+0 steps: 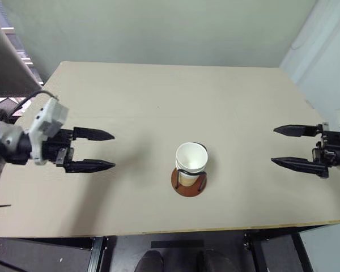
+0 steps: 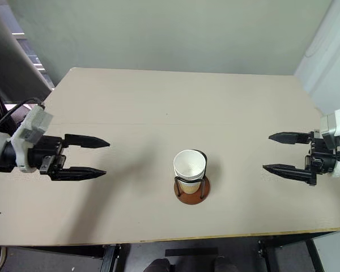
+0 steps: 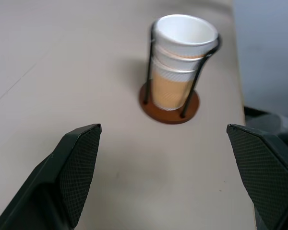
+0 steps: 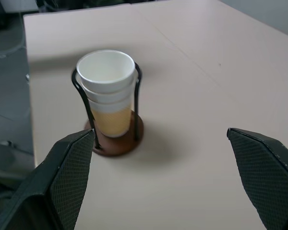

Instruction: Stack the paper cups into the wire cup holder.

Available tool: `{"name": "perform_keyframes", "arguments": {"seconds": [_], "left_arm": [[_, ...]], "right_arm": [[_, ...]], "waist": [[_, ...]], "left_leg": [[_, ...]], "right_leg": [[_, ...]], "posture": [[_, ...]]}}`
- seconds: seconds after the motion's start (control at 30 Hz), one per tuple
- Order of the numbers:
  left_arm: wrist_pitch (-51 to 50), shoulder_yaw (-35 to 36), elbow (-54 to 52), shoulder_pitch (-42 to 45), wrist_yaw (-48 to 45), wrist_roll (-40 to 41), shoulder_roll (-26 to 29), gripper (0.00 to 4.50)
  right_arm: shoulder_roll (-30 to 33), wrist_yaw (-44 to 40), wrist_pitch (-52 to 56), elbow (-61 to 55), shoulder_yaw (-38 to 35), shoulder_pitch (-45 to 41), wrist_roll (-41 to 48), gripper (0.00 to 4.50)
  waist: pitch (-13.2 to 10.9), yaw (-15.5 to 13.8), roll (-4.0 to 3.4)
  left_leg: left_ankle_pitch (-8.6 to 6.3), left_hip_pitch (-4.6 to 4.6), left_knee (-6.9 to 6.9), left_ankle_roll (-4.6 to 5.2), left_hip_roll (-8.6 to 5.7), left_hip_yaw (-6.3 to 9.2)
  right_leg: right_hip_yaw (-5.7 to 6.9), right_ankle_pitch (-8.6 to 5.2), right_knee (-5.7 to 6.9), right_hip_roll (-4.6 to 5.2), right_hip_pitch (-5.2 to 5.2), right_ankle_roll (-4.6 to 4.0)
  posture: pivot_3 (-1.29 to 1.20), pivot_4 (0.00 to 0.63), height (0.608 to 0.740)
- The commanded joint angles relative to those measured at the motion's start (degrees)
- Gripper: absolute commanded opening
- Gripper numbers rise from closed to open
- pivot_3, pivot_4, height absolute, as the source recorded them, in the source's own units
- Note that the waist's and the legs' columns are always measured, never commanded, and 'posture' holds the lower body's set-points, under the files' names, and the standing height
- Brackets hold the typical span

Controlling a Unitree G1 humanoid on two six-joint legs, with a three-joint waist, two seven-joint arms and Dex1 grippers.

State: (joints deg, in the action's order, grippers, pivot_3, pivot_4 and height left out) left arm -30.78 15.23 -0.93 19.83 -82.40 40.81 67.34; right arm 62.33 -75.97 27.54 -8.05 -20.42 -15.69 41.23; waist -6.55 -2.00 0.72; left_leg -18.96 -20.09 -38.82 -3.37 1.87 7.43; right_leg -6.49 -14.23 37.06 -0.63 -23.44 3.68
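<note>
Bare table all round wire cup holder.

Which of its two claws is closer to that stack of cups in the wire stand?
Left, slightly. The left gripper hangs off one side of the paper cups, the right gripper off the other; both apart from them.

Head stereo pair looks steeply down over the table, holder near 6 o'clock. Both wrist views look low and oblique across it, sharing the wire cup holder from opposite sides.

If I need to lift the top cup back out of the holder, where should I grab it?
Probably the white rim of the top cup, coming from above: only it sticks out above the wire holder, whose upright loops block its sides.
</note>
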Motion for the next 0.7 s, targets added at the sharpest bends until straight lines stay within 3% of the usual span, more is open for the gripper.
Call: {"name": "perform_keyframes", "arguments": {"seconds": [0.03, 0.7], "left_arm": [[-0.5, 3.8, -1.9, -1.4, 0.5, 0.4, 0.3, 4.48], [0.0, 3.9, -1.0, -3.8, 0.1, -1.5, -0.3, 4.48]], "right_arm": [[1.8, -1.5, -2.2, 2.0, -0.3, -2.1, -2.1, 4.50], [1.4, -2.8, -1.2, 1.9, -0.2, -2.4, -2.2, 4.50]], "waist": [[0.0, 0.0, 0.00], [0.0, 0.2, 0.00]], "left_leg": [[0.00, 0.01, 0.00, 0.00, 0.00, 0.00], [-0.05, 0.02, 0.03, -0.06, -0.07, -0.11]], "right_leg": [[0.00, -0.01, 0.01, 0.00, 0.01, -0.04], [0.03, -0.06, 0.10, -0.04, -0.08, -0.21]], "posture": [[0.00, 0.150, 0.740], [0.00, 0.150, 0.740]]}}
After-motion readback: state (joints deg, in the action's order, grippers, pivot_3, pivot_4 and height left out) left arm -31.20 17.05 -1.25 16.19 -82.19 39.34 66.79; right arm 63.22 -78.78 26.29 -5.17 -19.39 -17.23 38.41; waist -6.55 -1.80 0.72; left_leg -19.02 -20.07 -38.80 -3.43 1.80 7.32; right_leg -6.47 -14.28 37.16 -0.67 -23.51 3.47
